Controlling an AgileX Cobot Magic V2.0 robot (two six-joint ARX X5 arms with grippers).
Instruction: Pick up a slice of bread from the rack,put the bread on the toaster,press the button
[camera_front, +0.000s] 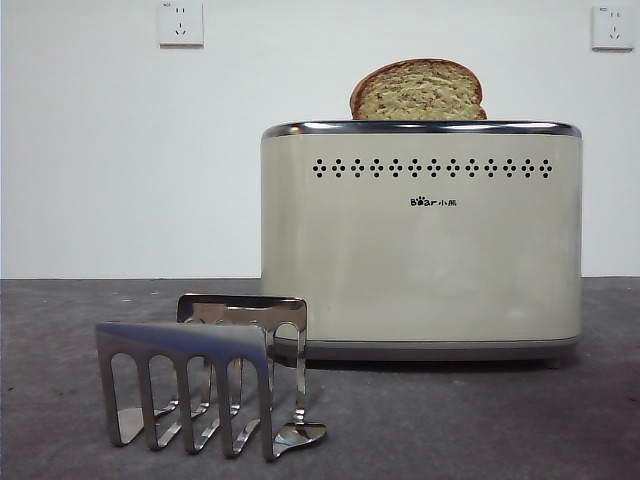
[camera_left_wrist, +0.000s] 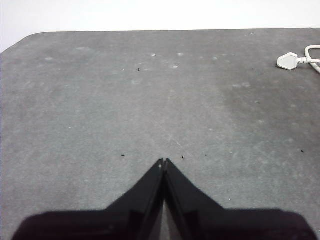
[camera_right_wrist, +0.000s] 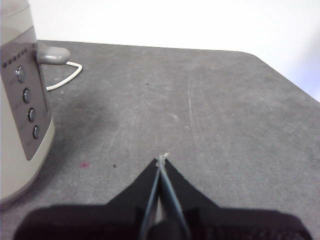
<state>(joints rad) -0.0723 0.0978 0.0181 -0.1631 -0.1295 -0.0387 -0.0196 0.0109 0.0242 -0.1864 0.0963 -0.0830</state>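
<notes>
The slice of bread (camera_front: 418, 90) stands in the top slot of the cream toaster (camera_front: 420, 250), its rounded brown-crusted top showing above the chrome rim. The steel rack (camera_front: 205, 375) sits in front of the toaster at the lower left, with nothing in its slots. In the right wrist view, the toaster's end panel (camera_right_wrist: 22, 107) carries a lever (camera_right_wrist: 52, 55) and several round buttons. My right gripper (camera_right_wrist: 162, 161) is shut, hovering over bare table beside that panel. My left gripper (camera_left_wrist: 164, 162) is shut over bare grey table, away from everything.
A white plug (camera_left_wrist: 288, 61) and its cord lie on the table far from the left gripper. A white cord (camera_right_wrist: 65, 77) curls behind the toaster. Two wall sockets (camera_front: 180, 22) sit high on the back wall.
</notes>
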